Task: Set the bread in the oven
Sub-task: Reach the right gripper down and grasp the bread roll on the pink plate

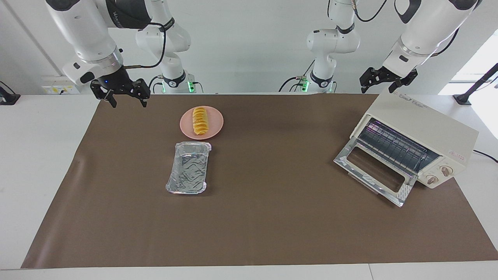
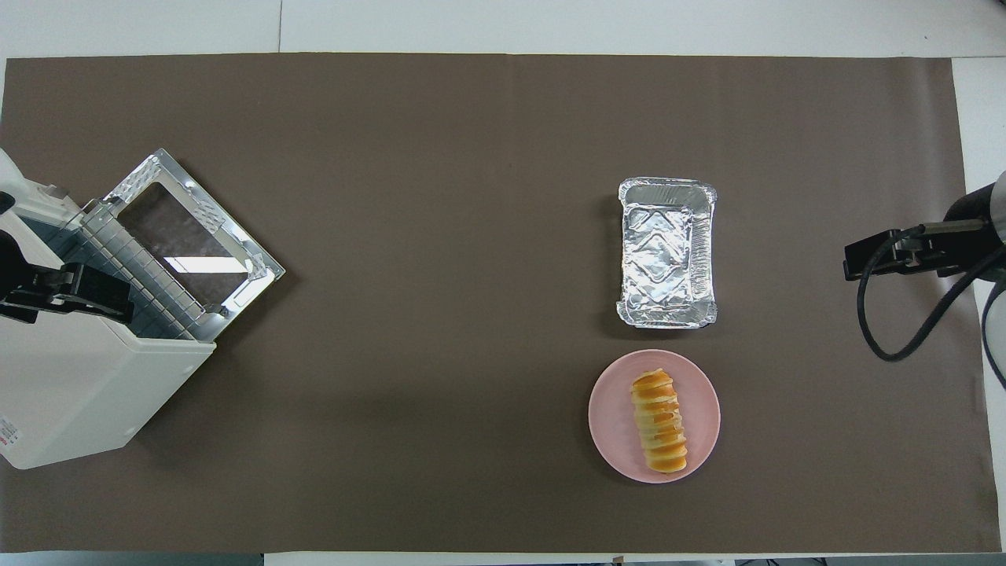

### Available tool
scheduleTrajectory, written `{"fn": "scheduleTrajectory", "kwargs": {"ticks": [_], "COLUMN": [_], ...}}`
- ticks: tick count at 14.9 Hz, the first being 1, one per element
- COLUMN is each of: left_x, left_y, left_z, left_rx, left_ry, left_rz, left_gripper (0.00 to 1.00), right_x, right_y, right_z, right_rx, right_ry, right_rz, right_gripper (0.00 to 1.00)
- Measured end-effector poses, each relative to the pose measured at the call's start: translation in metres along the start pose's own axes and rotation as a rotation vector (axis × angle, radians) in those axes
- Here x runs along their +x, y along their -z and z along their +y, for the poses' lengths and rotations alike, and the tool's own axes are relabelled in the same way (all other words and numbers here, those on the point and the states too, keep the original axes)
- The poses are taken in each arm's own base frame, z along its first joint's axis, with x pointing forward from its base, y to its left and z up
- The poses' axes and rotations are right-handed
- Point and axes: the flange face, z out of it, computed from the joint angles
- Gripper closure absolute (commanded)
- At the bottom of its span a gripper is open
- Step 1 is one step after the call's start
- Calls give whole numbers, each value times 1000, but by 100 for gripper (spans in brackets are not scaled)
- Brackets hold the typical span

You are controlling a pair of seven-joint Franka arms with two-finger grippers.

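The bread (image 1: 200,121) lies on a round pink plate (image 1: 216,128), toward the right arm's end of the table, its long axis running nearer-to-farther from the robots. Just beside the plate, farther from the robots, sits an empty foil tray (image 1: 189,167), aligned the same way.

The oven (image 1: 417,140) stands at the left arm's end, door (image 1: 374,171) dropped open, wire rack visible. The facing view shows its two knobs and some small lettering on top and on the front (none of it readable); the overhead view hides the knobs.

The right gripper (image 1: 127,98) hangs over the mat's end, fingers spread, grasping nothing. The left gripper (image 1: 379,83) hovers over the oven, likewise released and empty.
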Motion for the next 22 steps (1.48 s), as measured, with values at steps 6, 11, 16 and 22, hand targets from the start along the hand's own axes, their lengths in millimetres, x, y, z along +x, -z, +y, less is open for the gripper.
{"fn": "scheduleTrajectory", "kwargs": {"ticks": [6,11,16,22], "left_x": [0,0,0,0], "left_y": [0,0,0,0], "left_z": [0,0,0,0], "left_rx": [0,0,0,0], "left_ry": [0,0,0,0], "left_rz": [0,0,0,0], "left_gripper": [0,0,0,0], "right_x": [-3,-27,-61,-101], "right_y": [-10,-63,-155,-243], "right_z": [-5,-45,-108,-166], "right_rx": [11,95,119,86], "right_ry": [7,-21,0,18], "right_rz": [-35,-99,-171,-157], "right_gripper": [0,0,0,0]}}
